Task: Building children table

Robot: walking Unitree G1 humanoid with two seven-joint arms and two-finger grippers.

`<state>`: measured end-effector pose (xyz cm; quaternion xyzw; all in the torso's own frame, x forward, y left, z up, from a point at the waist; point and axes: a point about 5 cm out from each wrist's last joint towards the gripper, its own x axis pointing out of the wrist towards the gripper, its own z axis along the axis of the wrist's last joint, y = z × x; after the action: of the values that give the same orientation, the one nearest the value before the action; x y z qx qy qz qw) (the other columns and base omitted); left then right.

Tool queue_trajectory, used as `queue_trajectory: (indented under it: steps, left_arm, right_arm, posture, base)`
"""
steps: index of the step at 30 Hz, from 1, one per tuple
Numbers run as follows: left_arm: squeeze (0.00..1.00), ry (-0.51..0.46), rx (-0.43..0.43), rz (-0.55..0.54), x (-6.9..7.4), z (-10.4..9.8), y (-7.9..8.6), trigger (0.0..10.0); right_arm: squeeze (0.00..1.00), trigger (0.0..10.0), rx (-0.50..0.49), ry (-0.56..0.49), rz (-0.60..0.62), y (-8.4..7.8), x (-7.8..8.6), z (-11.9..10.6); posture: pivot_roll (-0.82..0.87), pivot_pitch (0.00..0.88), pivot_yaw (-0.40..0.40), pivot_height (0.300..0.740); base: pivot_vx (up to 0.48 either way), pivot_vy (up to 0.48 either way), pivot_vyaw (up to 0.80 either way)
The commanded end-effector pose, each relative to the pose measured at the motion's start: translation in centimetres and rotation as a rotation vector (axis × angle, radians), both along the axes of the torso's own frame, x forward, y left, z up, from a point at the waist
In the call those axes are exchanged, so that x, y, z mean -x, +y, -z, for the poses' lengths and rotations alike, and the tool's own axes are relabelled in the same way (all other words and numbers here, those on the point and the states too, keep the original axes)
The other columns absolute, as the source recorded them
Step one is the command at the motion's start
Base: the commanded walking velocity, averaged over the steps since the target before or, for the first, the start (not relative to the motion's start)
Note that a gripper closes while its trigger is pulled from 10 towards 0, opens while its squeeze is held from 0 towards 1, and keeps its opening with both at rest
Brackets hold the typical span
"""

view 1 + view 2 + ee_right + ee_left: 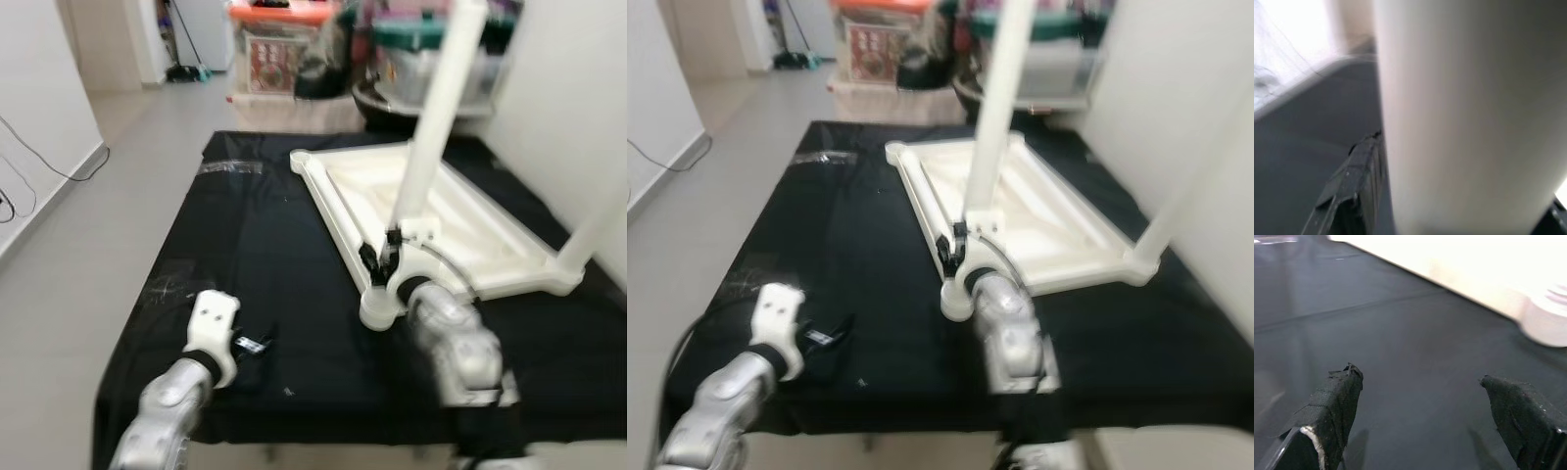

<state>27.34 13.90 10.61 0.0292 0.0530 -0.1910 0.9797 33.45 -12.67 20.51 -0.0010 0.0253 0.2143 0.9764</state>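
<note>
A black-covered tabletop (pixel 265 245) stands on a pale tiled floor (pixel 127 166). White walls (pixel 39 88) flank it. Storage boxes (pixel 284 49) crowd the far end.

Two silver, rounded metallic arms, each ending in a gripper with two long black fingers. Left gripper (pixel 1420 396) mounted behind a white, blocky wrist housing with small dark holes and a black collar; fingertips (pixel 1337 396) matte black, rough, with worn edges. Right gripper (pixel 380 259) behind a black band at the wrist.
</note>
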Motion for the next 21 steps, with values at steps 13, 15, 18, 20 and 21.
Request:
queue_trajectory:
  steps: [13,15,18,20,21]
  left_arm:
    - [0.00,0.015,-0.005,-0.009,0.1,0.4,0.1,10.0]
    - [0.00,0.015,-0.006,-0.016,0.2,0.4,0.2,10.0]
    - [0.00,0.016,-0.010,-0.025,0.4,0.4,0.6,10.0]
    - [0.00,0.017,-0.010,-0.026,0.4,0.4,0.7,10.0]
    - [0.00,0.019,-0.010,-0.026,0.5,0.5,0.7,10.0]
  right_arm:
    - [0.00,9.3,-0.069,-0.067,-0.709,1.4,0.5,-1.5]
    - [0.00,0.0,-0.128,-0.047,-0.744,2.3,0.4,-0.8]
    - [0.00,0.0,-0.051,0.056,-0.285,2.3,-3.0,1.5]
    - [0.00,0.0,0.021,0.088,-0.051,1.2,-4.1,2.4]
    - [0.00,0.0,0.061,0.132,0.298,-1.9,-4.5,3.5]
  posture:
    - [0.06,0.000,-0.081,0.740]
    - [0.06,0.000,-0.082,0.740]
    - [0.05,0.000,-0.078,0.740]
    - [0.05,0.000,-0.076,0.740]
    - [0.05,0.000,-0.075,0.740]
  base:
    - [0.000,0.000,0.00]
    - [0.000,0.000,0.00]
    - [0.000,0.000,0.00]
    - [0.000,0.000,0.00]
    - [0.000,0.000,0.00]
